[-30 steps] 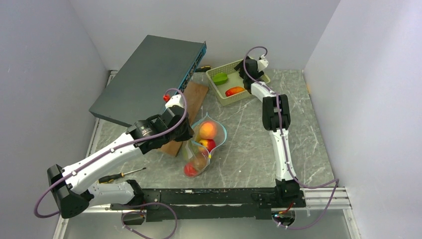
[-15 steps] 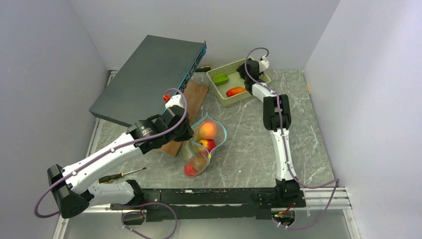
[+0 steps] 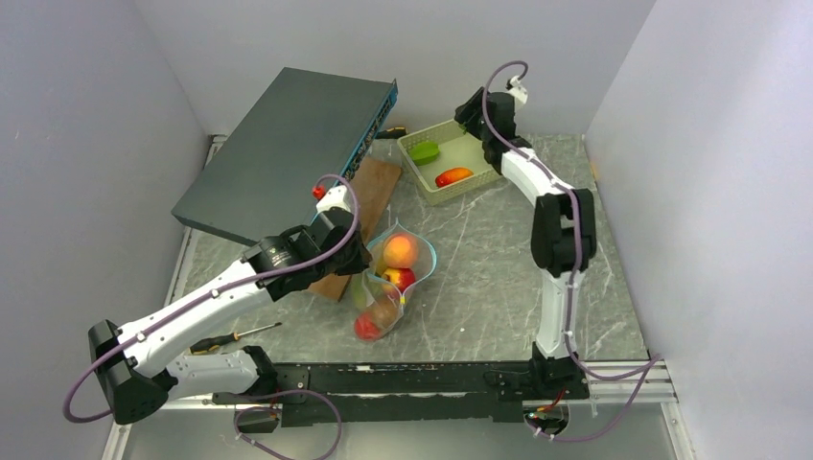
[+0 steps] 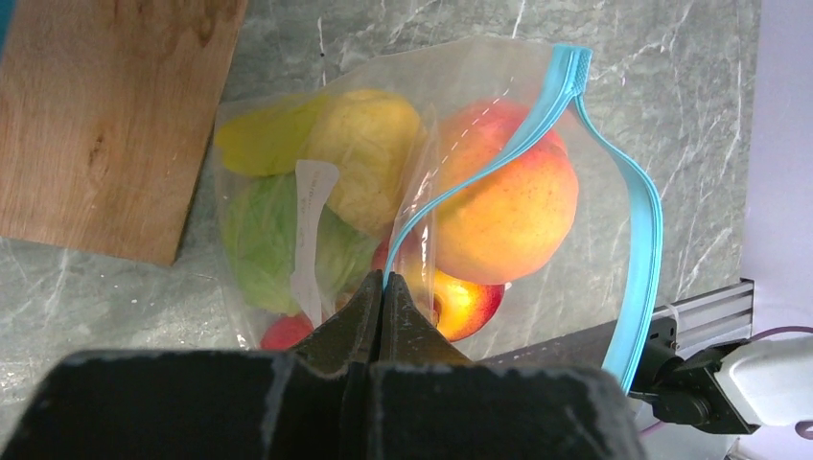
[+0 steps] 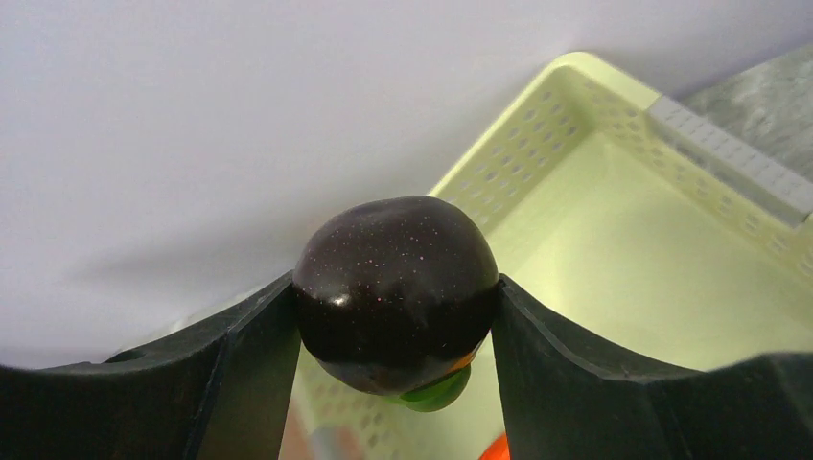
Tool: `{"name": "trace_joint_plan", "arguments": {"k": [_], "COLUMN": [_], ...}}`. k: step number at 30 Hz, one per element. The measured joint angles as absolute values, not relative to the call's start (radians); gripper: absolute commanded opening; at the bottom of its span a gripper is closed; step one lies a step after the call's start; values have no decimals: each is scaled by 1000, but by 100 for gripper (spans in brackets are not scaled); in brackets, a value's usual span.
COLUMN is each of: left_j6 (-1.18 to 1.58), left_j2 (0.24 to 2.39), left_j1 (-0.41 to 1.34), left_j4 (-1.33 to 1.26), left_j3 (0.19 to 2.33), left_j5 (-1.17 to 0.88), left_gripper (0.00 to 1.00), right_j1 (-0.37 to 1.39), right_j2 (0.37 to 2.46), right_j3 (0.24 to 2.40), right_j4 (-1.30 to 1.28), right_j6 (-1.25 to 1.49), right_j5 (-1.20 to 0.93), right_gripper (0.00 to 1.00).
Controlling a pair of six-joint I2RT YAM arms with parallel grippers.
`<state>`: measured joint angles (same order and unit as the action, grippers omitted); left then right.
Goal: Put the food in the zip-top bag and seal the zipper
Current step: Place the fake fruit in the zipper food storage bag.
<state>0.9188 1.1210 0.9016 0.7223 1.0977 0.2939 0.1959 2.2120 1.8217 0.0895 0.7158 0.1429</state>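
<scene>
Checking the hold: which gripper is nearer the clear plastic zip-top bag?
Left. The left gripper pinches its teal zipper strip; the right gripper holds a dark purple fruit above the pale green basket.

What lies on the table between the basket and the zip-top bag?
Nothing: the top view shows only bare marbled tabletop between the basket and the bag.

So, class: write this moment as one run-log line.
left gripper: jaws shut on zipper | bag: mouth open, food inside | right gripper: jaws shut on purple fruit over basket
</scene>
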Motion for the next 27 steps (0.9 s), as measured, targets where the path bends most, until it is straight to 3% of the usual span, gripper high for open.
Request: {"name": "trace_joint_plan", "arguments": {"k": [11,18,27], "left_j6": [899,890,867], "left_j2": [1094,1095,1124], "left_j1": [902,902,902], "left_j4": [691,643,566], "left_j3": [1083,1071,1054], "left_j5": [304,300,263], "left_gripper": [0,0,0], "right_j1": [383,524,745], "right_j2": [1653,1372,1081], "right_j3": [1377,1250,1177], "right_j4": [8,-200,-307], "right_j6": [622,539,479], "right_j5": [52,-33,-34], "right_gripper": [19,21,33]}}
